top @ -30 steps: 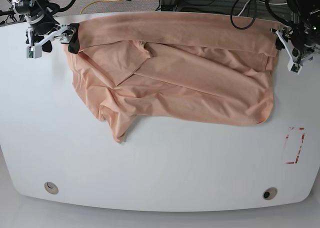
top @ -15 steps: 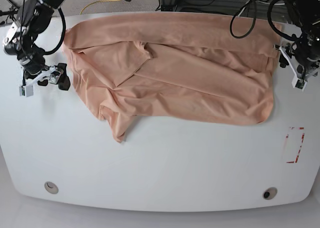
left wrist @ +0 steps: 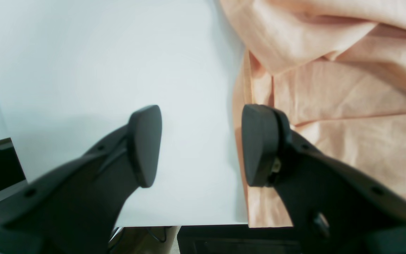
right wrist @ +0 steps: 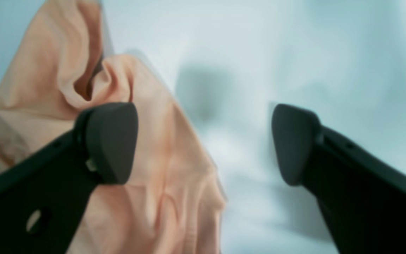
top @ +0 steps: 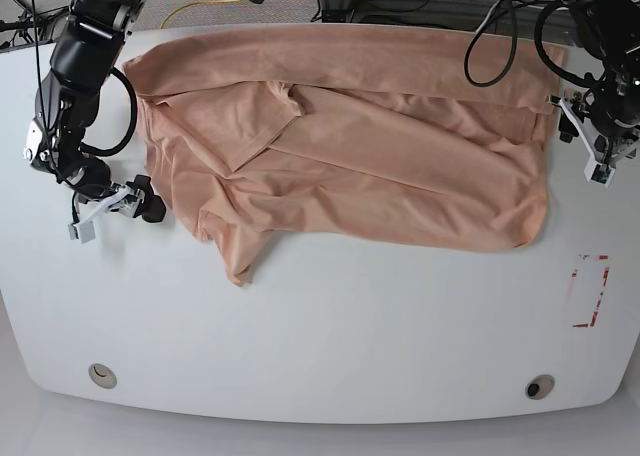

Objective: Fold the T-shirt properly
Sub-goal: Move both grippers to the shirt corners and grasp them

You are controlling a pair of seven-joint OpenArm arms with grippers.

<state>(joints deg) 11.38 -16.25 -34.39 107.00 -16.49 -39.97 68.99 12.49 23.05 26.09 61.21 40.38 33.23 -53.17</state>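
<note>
The peach-pink T-shirt lies spread and wrinkled over the far half of the white table, with a sleeve tip pointing toward the front. My right gripper sits at the shirt's left edge, open; in the right wrist view the right gripper has one finger over the shirt's bunched edge, holding nothing. My left gripper is at the shirt's right edge, open. In its own view the left gripper straddles bare table beside the shirt hem.
A red-outlined rectangle is marked near the table's right edge. Two round holes sit near the front edge. Cables hang behind the table's far side. The table edge shows just below the left gripper.
My right arm has left the shirt's far-left corner and travelled toward the front along the shirt's left side. The left gripper has shifted slightly forward by the right edge.
</note>
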